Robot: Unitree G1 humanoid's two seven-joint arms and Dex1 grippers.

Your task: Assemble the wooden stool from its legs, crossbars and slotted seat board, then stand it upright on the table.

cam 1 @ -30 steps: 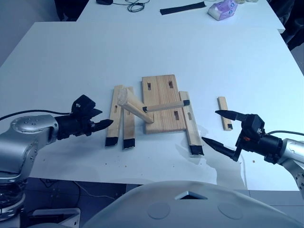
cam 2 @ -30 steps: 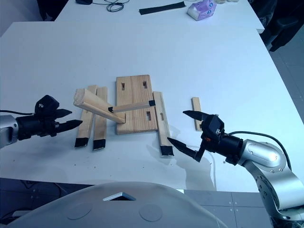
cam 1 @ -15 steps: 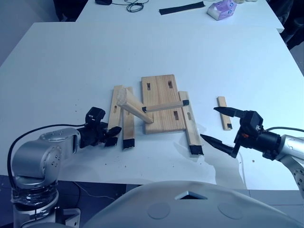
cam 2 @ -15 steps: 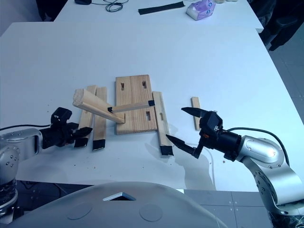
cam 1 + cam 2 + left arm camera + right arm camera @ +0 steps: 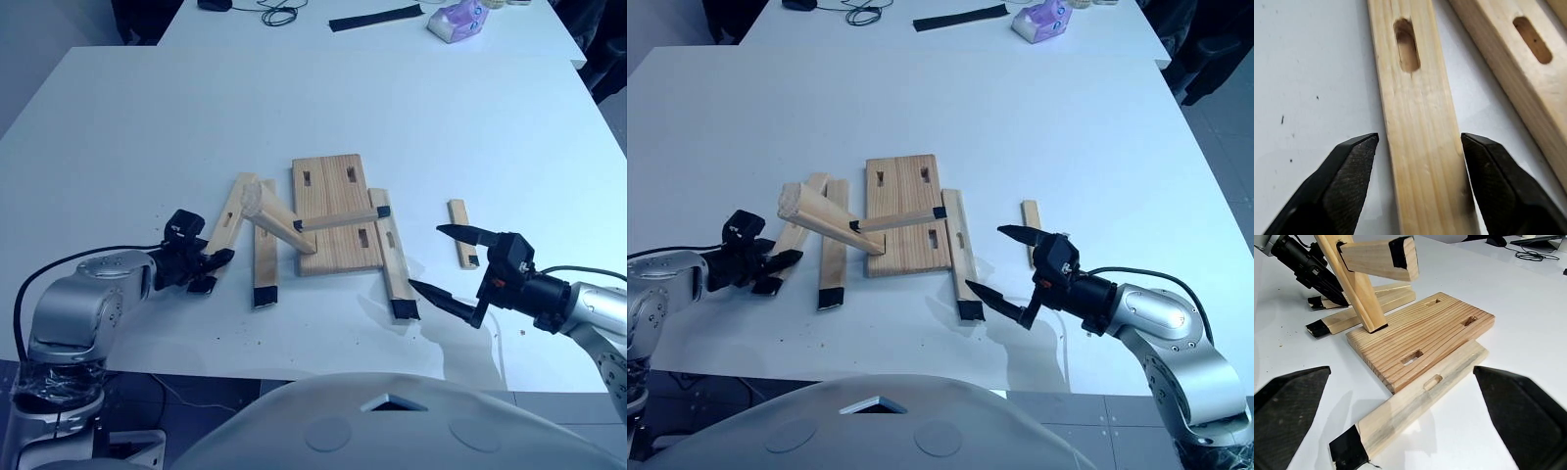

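The slotted seat board (image 5: pixel 333 196) lies flat mid-table. One leg (image 5: pixel 279 220) leans tilted out of it, with a crossbar (image 5: pixel 338 221) joined to it. To the left lie two legs: the outer one (image 5: pixel 223 227) is slanted, and my left gripper (image 5: pixel 201 271) is part open around its black-tipped end. In the left wrist view the fingers (image 5: pixel 1347 181) flank that leg (image 5: pixel 1415 112). Another leg (image 5: pixel 392 257) lies against the board's right side. My right gripper (image 5: pixel 424 257) hovers open just right of it. A short crossbar (image 5: pixel 458 245) lies behind the right gripper.
The table's front edge runs close under both arms. A second table behind holds a black strip (image 5: pixel 377 17), a tissue pack (image 5: pixel 458 20) and cables (image 5: pixel 279 12). Bare white tabletop (image 5: pixel 147 127) spreads left and far of the parts.
My left gripper came in onto the outer leg's black end and swung that end leftward, so the leg now lies slanted. The right gripper edged slightly left, still open.
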